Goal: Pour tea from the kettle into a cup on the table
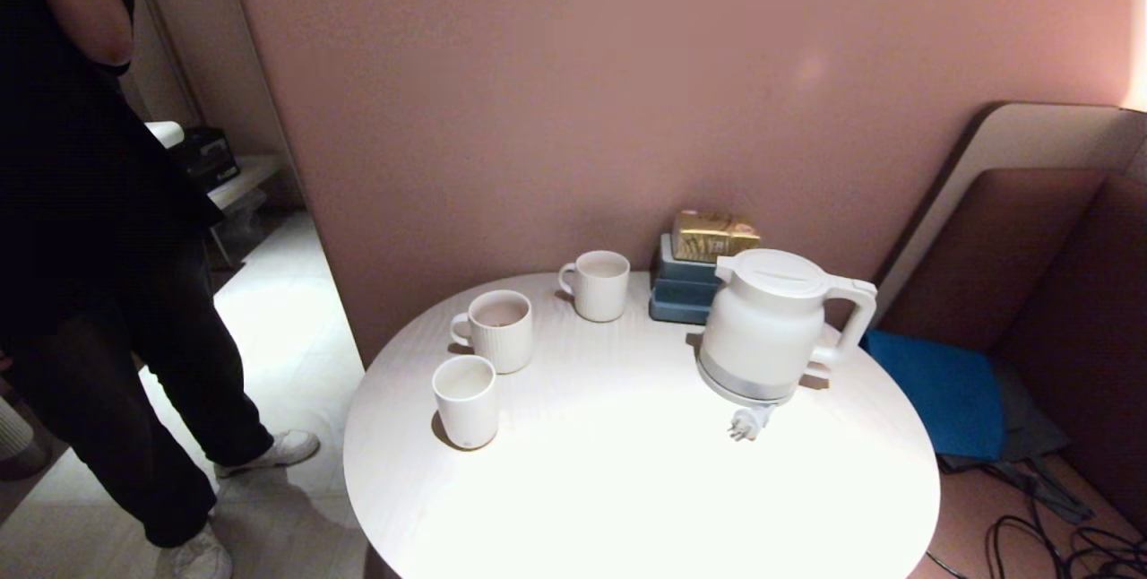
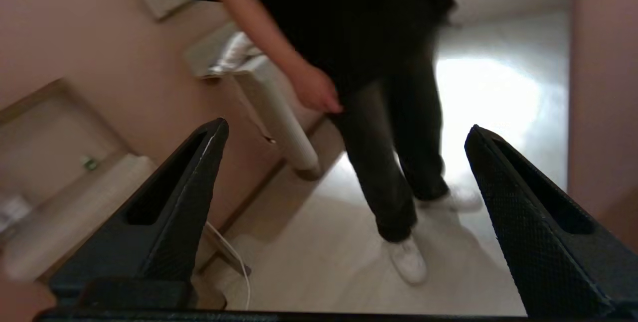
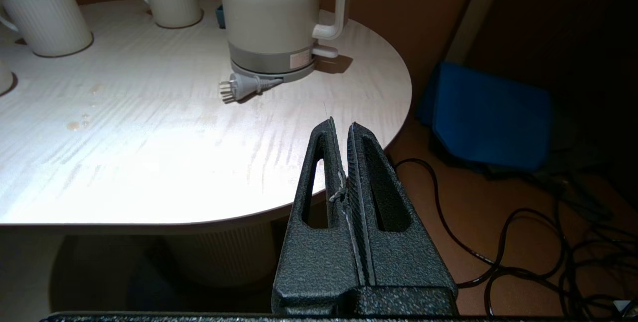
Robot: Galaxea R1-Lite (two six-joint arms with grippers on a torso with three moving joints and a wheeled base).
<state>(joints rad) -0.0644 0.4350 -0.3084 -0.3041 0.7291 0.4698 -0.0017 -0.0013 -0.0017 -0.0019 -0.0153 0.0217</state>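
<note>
Kettle point(image 1: 771, 328) stands upright on its base on the worktop point(image 1: 627, 489), right of centre, lid on, handle turned toward the robot's right, spout toward the cups. Its unplugged power plug point(image 1: 748, 423) lies on the worktop just in front of the base.

Three cups sit to the left, well apart from the kettle: a near cup point(image 1: 466, 400), a ribbed cup point(image 1: 497, 328) just behind it, and a far cup point(image 1: 599, 285) near the wall. The ribbed one shows a darker fill, possibly tea; contents of the others cannot be told.

Left end effector point(image 2: 344, 132): jaws wide apart, holding nothing, aimed off the worktop toward a person point(image 2: 369, 63) standing at the robot's left. Right end effector point(image 3: 345, 127): jaws pressed together, empty, low at the worktop's near edge, short of the kettle. Neither arm shows in the head view. No grasp yet; pouring not begun.

Risks, as judged:
- The person stands close on the left, and the left arm points that way. A swing toward the worktop could brush them.
- The handle faces right while the open end effector is on the left. A reach across the kettle body may knock it or push it off its base.
- The plug and its cord could drag or snag when the kettle lifts.
- Near and ribbed cups stand close together; a loose pour could spill between them or tip one.
- A cup already partly full could overflow.
</note>
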